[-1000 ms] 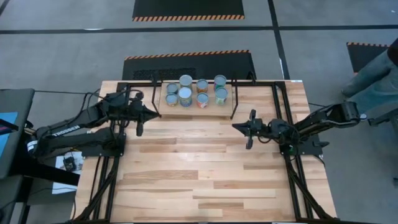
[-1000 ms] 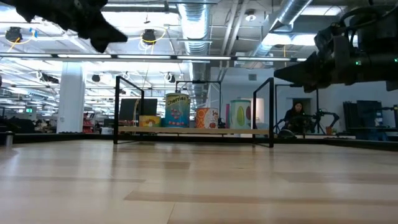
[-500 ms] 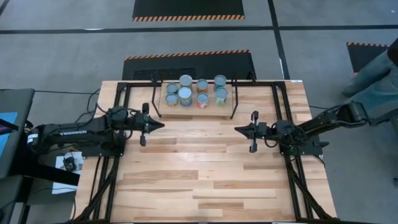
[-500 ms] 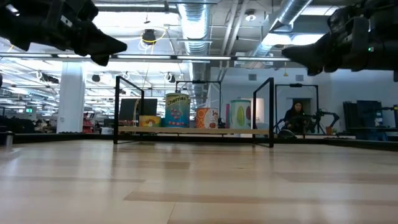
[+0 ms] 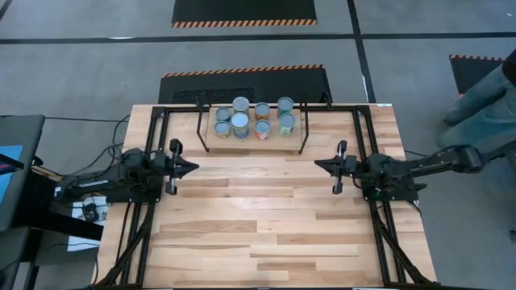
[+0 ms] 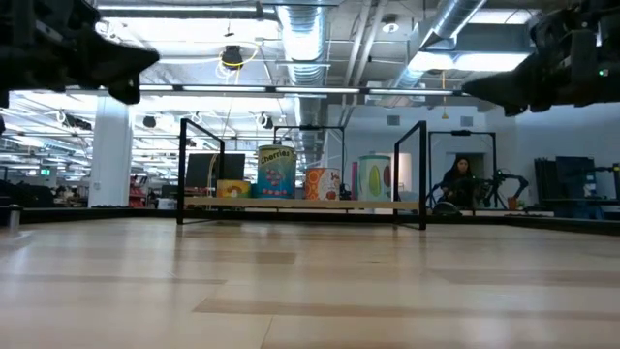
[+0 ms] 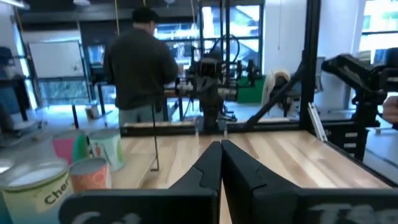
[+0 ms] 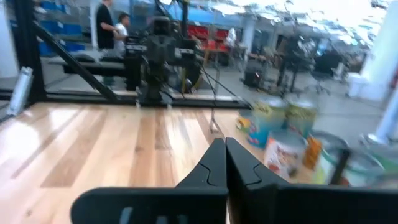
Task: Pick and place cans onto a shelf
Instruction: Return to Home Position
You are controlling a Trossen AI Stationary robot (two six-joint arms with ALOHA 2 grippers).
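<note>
Several cans (image 5: 251,118) with silvery tops stand upright on the shelf (image 5: 251,134), a small light-wood plank on thin black legs at the table's far middle. In the low view the cans (image 6: 276,173) show in a row on the shelf (image 6: 300,204). My left gripper (image 5: 194,167) hangs shut at the table's left side, level, pointing toward the right arm, with nothing in it. My right gripper (image 5: 316,164) hangs shut at the right side, level, facing it. In the wrist views my left gripper (image 7: 221,146) and right gripper (image 8: 224,144) show closed fingers, with cans (image 7: 37,186) (image 8: 267,121) off to one side.
Bare wooden tabletop (image 5: 258,217) lies between the arms and toward the near edge. A black frame (image 5: 153,137) runs along the table's sides. A person (image 5: 484,97) stands beyond the table's right edge; another person (image 7: 140,68) shows in the room behind.
My left gripper has sunk and drawn back toward the table's left and near edges, away from the shelf, tipping to level. My right gripper has drawn back toward the right edge and risen a little. Both stay shut; the cans have not moved.
</note>
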